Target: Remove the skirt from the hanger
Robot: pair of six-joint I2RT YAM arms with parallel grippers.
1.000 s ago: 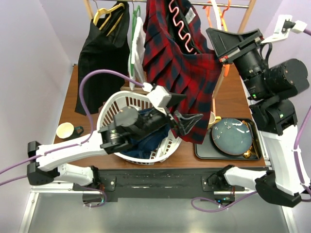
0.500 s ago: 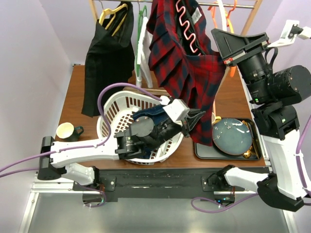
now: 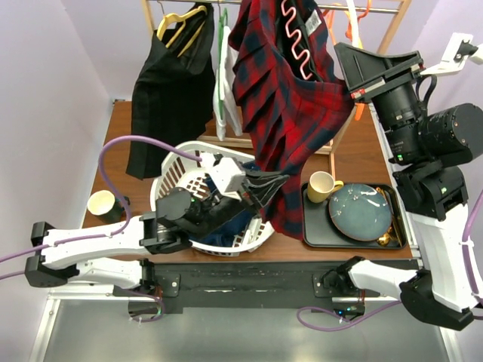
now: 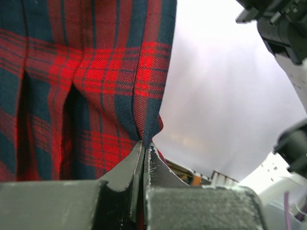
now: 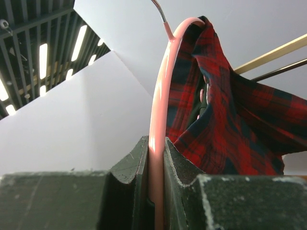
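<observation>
The red and dark plaid skirt [image 3: 294,113] hangs on a pink hanger [image 3: 296,38] at the rail, its hem drawn down toward the basket. My left gripper [image 3: 275,185] is shut on the skirt's lower edge. In the left wrist view the hem fold [image 4: 148,127] is pinched between the closed fingertips of the left gripper [image 4: 145,143], with the skirt [image 4: 96,72] filling the left side. My right gripper [image 3: 339,56] is up at the rail. In the right wrist view it [image 5: 156,141] is shut on the pink hanger [image 5: 160,86], with the skirt [image 5: 230,129] draped beside it.
A white laundry basket [image 3: 170,177] with dark clothes sits under the left arm. A black garment [image 3: 166,98] on a yellow hanger hangs at the left. A yellow mug [image 3: 321,185] and a blue plate [image 3: 358,211] rest on a black tray [image 3: 313,234]. A cup [image 3: 102,204] stands far left.
My left gripper went from open to shut on the skirt's hem, then drew back left toward the basket, pulling the hem with it. The right gripper kept its hold on the hanger.
</observation>
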